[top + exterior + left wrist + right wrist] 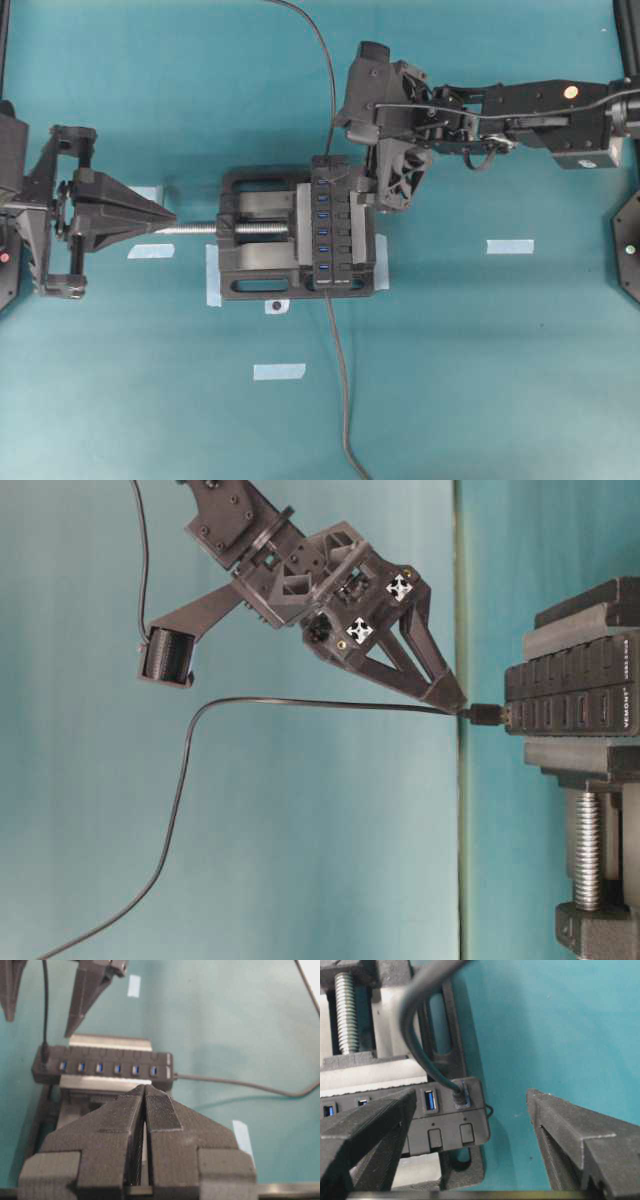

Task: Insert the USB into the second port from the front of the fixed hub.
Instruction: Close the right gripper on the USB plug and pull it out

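Right gripper (pixel 470 1135): jaws spread wide, holding nothing, poised over USB (pixel 461 1096) seated in fixed hub (pixel 445 1125).

A teal table (pixel 500 380) carries a black vise (pixel 250 275), several pale tape strips (pixel 279 372) and trailing cables (pixel 344 400).

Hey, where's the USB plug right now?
In the right wrist view the USB is seated in the end port of the fixed hub, beside an empty blue port. The right gripper stands open around that end.
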Motion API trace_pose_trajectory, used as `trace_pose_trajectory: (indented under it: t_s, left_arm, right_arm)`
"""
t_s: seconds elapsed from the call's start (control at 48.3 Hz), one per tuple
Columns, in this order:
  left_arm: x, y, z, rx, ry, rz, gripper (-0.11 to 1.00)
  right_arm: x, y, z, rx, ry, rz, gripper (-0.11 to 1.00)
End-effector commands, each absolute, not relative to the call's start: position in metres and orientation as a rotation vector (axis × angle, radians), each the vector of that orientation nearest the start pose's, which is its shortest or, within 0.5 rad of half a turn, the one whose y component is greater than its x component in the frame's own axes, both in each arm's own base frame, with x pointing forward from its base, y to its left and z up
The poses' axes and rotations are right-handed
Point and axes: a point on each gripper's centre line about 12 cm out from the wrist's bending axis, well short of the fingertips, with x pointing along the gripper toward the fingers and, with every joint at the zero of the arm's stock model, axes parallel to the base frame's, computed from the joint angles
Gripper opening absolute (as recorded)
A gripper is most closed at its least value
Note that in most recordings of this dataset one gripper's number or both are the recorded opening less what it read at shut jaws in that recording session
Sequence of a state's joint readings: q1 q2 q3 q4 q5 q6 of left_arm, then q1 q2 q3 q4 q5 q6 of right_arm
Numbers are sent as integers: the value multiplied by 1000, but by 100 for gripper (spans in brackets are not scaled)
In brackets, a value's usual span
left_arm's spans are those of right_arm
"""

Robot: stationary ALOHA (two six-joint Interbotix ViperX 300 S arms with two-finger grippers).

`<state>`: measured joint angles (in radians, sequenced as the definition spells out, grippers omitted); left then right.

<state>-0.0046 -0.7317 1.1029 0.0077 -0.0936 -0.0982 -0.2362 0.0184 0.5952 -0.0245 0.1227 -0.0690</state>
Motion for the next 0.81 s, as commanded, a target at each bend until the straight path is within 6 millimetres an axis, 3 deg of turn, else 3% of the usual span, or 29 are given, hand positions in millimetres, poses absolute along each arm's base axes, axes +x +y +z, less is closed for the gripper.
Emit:
trace_pose_trajectory:
  t_s: [0.0, 0.29, 0.787]
  left_arm:
    - [239, -2, 255, -88, 261, 4, 1]
    - [240, -1, 257, -91, 256, 6, 1]
    - [239, -2, 256, -91, 258, 3, 1]
  right_arm:
    - [390, -93, 184, -11, 711, -192, 92]
    - [397, -95, 173, -10, 731, -190, 92]
    - [404, -96, 173, -12, 731, -188, 91]
